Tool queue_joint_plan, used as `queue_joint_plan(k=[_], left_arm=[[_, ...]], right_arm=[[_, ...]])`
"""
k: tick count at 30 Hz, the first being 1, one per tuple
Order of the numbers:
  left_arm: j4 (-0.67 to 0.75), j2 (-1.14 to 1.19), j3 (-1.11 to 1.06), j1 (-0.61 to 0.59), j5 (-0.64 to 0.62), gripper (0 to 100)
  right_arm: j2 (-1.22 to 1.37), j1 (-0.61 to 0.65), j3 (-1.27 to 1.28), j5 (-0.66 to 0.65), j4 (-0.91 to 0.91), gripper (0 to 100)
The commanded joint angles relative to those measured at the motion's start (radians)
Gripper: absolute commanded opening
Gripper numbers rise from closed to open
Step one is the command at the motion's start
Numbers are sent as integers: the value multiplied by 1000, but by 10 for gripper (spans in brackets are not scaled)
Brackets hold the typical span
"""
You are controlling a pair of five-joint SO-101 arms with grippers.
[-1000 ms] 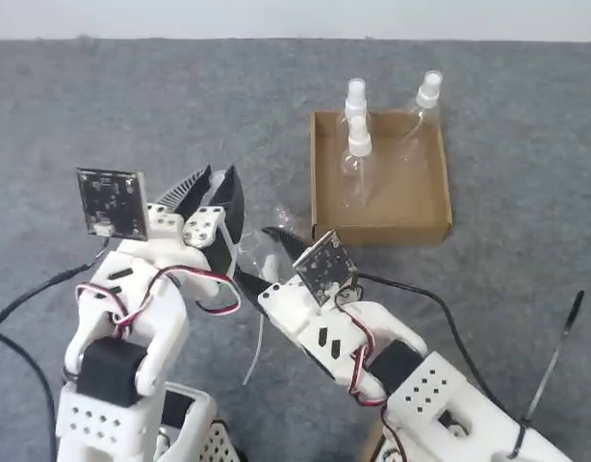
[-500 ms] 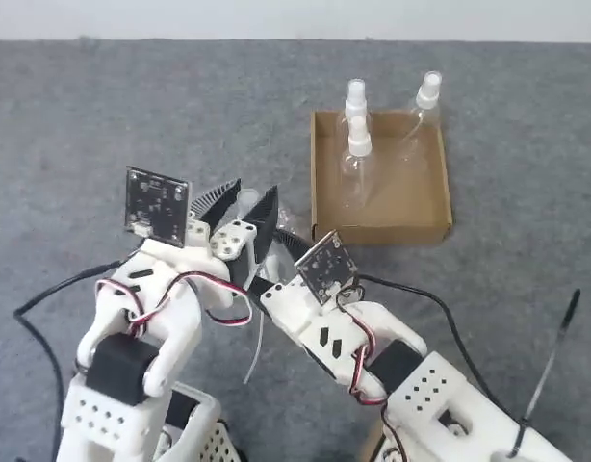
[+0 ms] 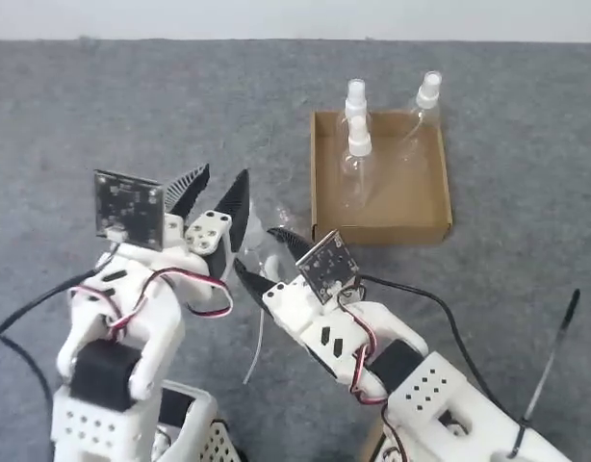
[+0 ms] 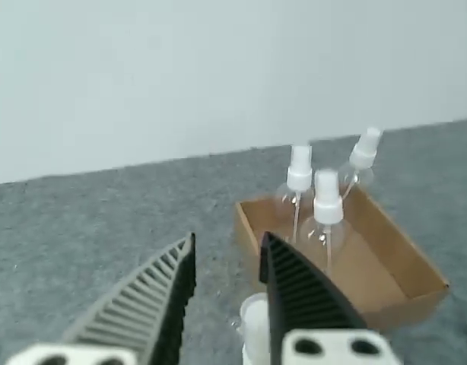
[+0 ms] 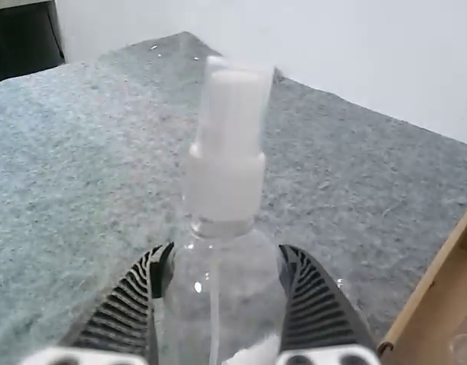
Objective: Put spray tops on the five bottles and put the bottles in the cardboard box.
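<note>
Three capped bottles (image 3: 358,162) stand in the cardboard box (image 3: 411,210) at upper right; the right tool (image 5: 222,262) grips a fourth bottle (image 5: 224,179), topped but unboxed, while the left tool (image 4: 227,247) is partly open.

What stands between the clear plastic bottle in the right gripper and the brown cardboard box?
Nothing visible: only grey carpet lies between the clear plastic bottle in the right gripper and the brown cardboard box, whose near end looks free.

Lab-like test bench, grey felt tabletop (image 3: 103,106), plain white wall (image 4: 180,68) (exposed wiring (image 3: 185,276))
</note>
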State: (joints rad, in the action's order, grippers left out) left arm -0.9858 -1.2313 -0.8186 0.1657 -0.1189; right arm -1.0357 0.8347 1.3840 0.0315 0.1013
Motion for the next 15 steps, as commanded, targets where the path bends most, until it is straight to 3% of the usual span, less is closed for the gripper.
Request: queue_joint_plan(k=[1, 15], left_arm=[[69, -11, -74, -3, 23, 85], [51, -21, -174, -5, 15, 81]], right_arm=[[-45, -12, -9, 9, -19, 6], [-47, -48, -11, 9, -19, 6]])
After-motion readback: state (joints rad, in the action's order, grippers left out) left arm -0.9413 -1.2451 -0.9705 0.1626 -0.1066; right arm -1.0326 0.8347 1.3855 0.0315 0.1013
